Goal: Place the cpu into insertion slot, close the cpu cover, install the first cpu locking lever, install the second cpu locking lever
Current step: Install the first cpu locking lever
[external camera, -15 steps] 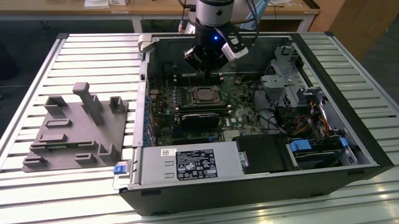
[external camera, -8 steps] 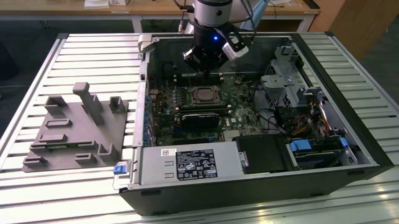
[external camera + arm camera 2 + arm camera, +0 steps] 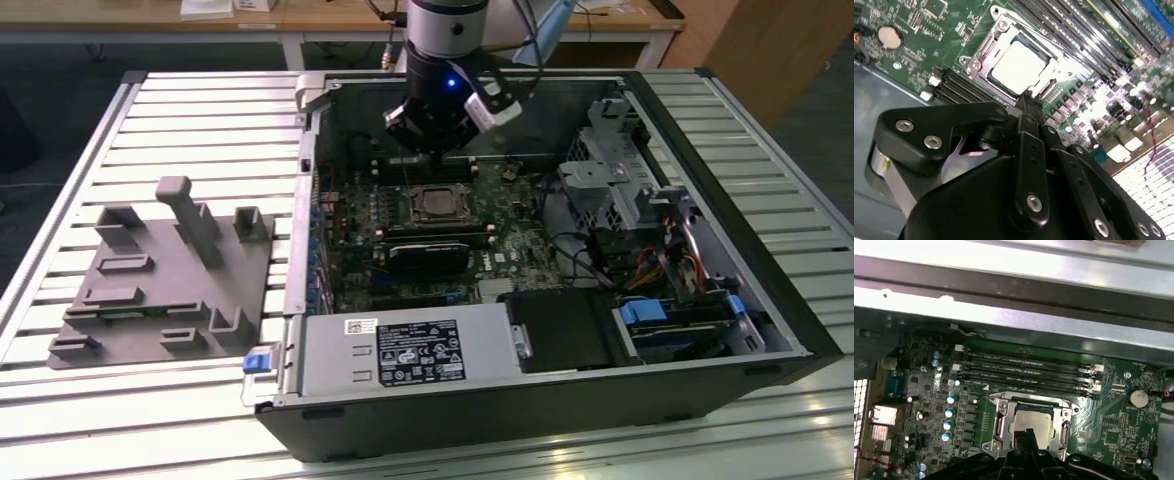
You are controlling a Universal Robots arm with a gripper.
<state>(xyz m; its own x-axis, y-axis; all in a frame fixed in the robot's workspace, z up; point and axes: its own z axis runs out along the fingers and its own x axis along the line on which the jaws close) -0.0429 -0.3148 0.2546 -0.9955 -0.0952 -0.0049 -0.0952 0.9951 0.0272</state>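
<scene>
The gripper point(image 3: 435, 153) hangs inside the open computer case, its fingers pressed together with nothing between them. In both wrist views its tip point(image 3: 1026, 101) point(image 3: 1025, 434) sits at the edge of the processor socket, and I cannot tell whether it touches.

The slatted metal table point(image 3: 200, 110) carries everything. On it lies the black computer case point(image 3: 534, 425), side panel off. The green motherboard point(image 3: 358, 235) covers the case floor. A grey power supply box point(image 3: 400, 350) with a label fills the near corner, with a drive bay with blue tabs point(image 3: 663, 312) and a bundle of cables point(image 3: 667, 265) towards the exterior view's right. Outside the case, on the exterior view's left, stands a grey holder block point(image 3: 160, 290) with posts and pockets.

The case wall point(image 3: 1019, 320) rises close behind the gripper. Between that wall and the socket run long black memory slots point(image 3: 1024, 372).

The cpu cover point(image 3: 1002, 421) lies flat, framing the cpu point(image 3: 437, 205) point(image 3: 1019, 67) point(image 3: 1035, 422), which sits in its slot with its pale metal top showing through the window. The gripper's dark linkage hides the socket's near edge in both wrist views. A coin battery point(image 3: 1139, 398) sits off to one side of the socket.
</scene>
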